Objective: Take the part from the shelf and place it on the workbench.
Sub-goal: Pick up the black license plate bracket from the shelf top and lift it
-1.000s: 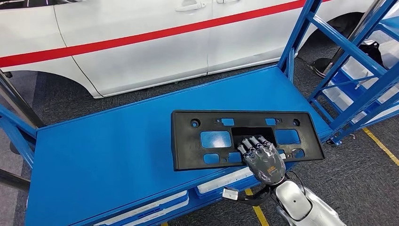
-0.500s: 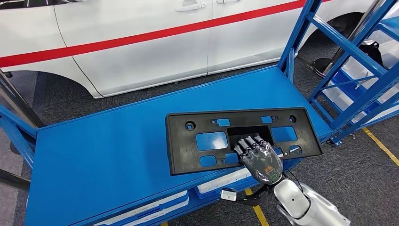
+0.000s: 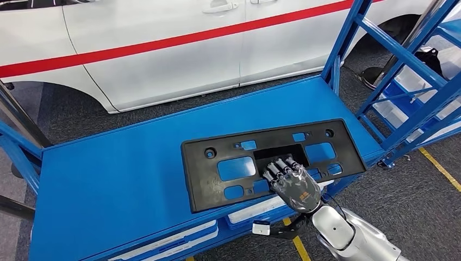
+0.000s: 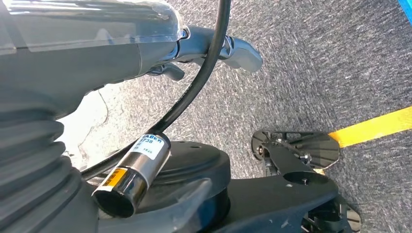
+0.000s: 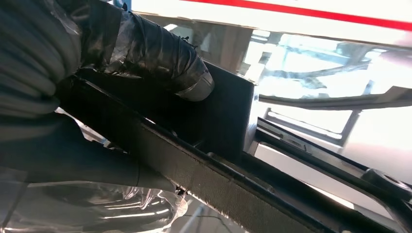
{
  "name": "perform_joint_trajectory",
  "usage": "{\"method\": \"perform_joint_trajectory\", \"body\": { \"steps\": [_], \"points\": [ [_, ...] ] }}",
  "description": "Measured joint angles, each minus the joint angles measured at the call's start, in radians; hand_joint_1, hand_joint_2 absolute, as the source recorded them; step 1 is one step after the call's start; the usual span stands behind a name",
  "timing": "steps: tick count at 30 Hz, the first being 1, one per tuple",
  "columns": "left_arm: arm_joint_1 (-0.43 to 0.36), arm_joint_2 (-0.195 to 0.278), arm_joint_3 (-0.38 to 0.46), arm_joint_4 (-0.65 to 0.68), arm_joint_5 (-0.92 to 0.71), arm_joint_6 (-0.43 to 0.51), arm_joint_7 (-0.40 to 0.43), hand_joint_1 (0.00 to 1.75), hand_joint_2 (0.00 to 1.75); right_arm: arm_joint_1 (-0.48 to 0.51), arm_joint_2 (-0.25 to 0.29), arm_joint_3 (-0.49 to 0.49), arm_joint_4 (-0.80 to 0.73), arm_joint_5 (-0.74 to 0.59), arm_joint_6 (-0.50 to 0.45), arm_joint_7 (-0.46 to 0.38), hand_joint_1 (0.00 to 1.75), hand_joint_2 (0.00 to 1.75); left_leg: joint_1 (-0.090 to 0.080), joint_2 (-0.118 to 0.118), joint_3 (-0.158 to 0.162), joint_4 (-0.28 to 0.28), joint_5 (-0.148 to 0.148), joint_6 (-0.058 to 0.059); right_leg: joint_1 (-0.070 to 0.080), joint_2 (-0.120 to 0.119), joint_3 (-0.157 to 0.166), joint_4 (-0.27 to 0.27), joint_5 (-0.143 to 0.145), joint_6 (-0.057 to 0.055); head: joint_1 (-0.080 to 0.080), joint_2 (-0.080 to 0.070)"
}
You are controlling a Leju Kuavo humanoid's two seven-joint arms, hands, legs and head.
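Note:
A flat black plastic part (image 3: 206,179) with several cut-outs lies across the near right of the blue workbench (image 3: 119,179), its near edge at the bench's front edge. My right hand (image 3: 291,184) grips that near edge, fingers on top beside the central recess. In the right wrist view the taped thumb (image 5: 160,53) presses one face of the black part (image 5: 228,116) and the fingers wrap the other face. My left hand (image 4: 214,46) hangs over grey carpet with nothing seen in it; how its fingers lie is unclear.
A white car (image 3: 163,49) with a red stripe stands behind the bench. A blue shelf frame (image 3: 402,81) rises at the right. White trays (image 3: 179,239) sit under the bench top. A yellow floor line (image 3: 440,168) runs at the right.
My right hand has slid the black part leftward and a little farther onto the bench, turning it slightly. The grip has stayed the same.

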Motion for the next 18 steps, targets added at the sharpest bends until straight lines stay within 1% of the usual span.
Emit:
{"method": "perform_joint_trajectory", "body": {
  "steps": [4, 5, 8, 10, 11, 12, 13, 14, 15, 16, 17, 18],
  "points": [
    [0.0, 0.0, 0.0, 0.0, -0.001, -0.005, -0.008, 0.0, 1.75, -0.017, 0.0, 0.009, 0.006, 0.0, 0.0, 0.005, 1.75, 1.75, 0.0, 0.0, 0.0, 0.0, 0.0, 0.0, 0.0, 0.0, 0.0, 0.0, 0.0, 0.0, 0.0, 0.0],
    [-0.001, 0.0, 0.0, 0.0, -0.001, -0.008, -0.011, 0.0, 1.75, -0.023, 0.001, 0.014, 0.008, 0.0, 0.0, 0.009, 1.75, 1.75, -0.001, 0.0, -0.001, 0.002, -0.001, 0.001, -0.002, 0.0, 0.0, -0.002, 0.001, 0.001, 0.0, 0.0],
    [-0.002, 0.0, 0.0, 0.0, 0.0, -0.013, -0.015, 0.0, 1.75, -0.037, 0.006, 0.027, 0.016, 0.0, 0.0, 0.014, 1.75, 1.75, -0.006, 0.0, -0.004, 0.006, -0.001, 0.011, -0.008, -0.001, 0.001, -0.008, 0.006, 0.009, 0.0, 0.0],
    [-0.002, -0.001, 0.0, 0.0, 0.0, -0.014, -0.016, 0.0, 1.75, -0.042, 0.01, 0.033, 0.018, 0.0, 0.0, 0.015, 1.75, 1.75, -0.001, 0.001, 0.004, -0.013, 0.01, 0.02, -0.006, -0.001, 0.004, -0.012, 0.007, 0.015, 0.0, 0.0],
    [-0.002, -0.002, 0.0, 0.0, 0.0, -0.014, -0.017, 0.0, 1.75, -0.044, 0.012, 0.035, 0.019, 0.0, 0.0, 0.015, 1.75, 1.75, 0.003, 0.002, 0.011, -0.027, 0.018, 0.024, -0.005, -0.002, 0.001, -0.004, 0.0, 0.019, 0.0, 0.0],
    [-0.003, -0.002, 0.0, 0.0, 0.0, -0.014, -0.017, 0.0, 1.75, -0.047, 0.012, 0.036, 0.02, 0.0, 0.0, 0.015, 1.75, 1.75, 0.008, 0.003, 0.018, -0.04, 0.025, 0.028, -0.006, -0.002, -0.01, 0.021, -0.018, 0.023, 0.0, 0.0],
    [-0.003, -0.003, 0.0, 0.0, 0.0, -0.014, -0.017, 0.0, 1.75, -0.049, 0.013, 0.038, 0.022, 0.0, 0.0, 0.015, 1.75, 1.75, 0.01, 0.004, 0.022, -0.047, 0.029, 0.03, -0.009, -0.002, -0.034, 0.07, -0.044, 0.028, 0.0, 0.0],
    [-0.004, -0.004, 0.0, 0.0, 0.0, -0.015, -0.017, 0.0, 1.75, -0.05, 0.014, 0.04, 0.024, 0.0, 0.0, 0.015, 1.75, 1.75, 0.011, 0.005, 0.023, -0.049, 0.03, 0.031, -0.012, -0.002, -0.067, 0.135, -0.073, 0.034, 0.0, 0.0],
    [-0.003, -0.004, 0.0, 0.0, 0.0, -0.015, -0.017, 0.0, 1.75, -0.051, 0.014, 0.043, 0.027, 0.0, 0.0, 0.016, 1.75, 1.75, 0.013, 0.005, 0.022, -0.048, 0.03, 0.03, -0.017, -0.002, -0.101, 0.199, -0.096, 0.04, 0.0, 0.0],
    [-0.003, -0.005, 0.0, 0.0, 0.0, -0.016, -0.017, 0.0, 1.75, -0.05, 0.014, 0.046, 0.03, 0.0, 0.0, 0.015, 1.75, 1.75, 0.015, 0.004, 0.022, -0.046, 0.029, 0.028, -0.022, -0.002, -0.125, 0.242, -0.101, 0.046, 0.0, 0.0],
    [-0.002, -0.005, 0.0, 0.0, 0.001, -0.016, -0.017, 0.0, 1.75, -0.05, 0.014, 0.049, 0.032, 0.0, 0.0, 0.015, 1.75, 1.75, 0.018, 0.004, 0.022, -0.042, 0.027, 0.024, -0.028, -0.003, -0.132, 0.248, -0.086, 0.052, 0.0, 0.0],
    [-0.002, -0.005, 0.0, 0.0, 0.001, -0.016, -0.017, 0.0, 1.75, -0.051, 0.014, 0.051, 0.034, 0.0, 0.0, 0.015, 1.75, 1.75, 0.024, 0.002, 0.022, -0.035, 0.022, 0.017, -0.034, -0.003, -0.119, 0.212, -0.051, 0.059, 0.0, 0.0]
  ]
}}
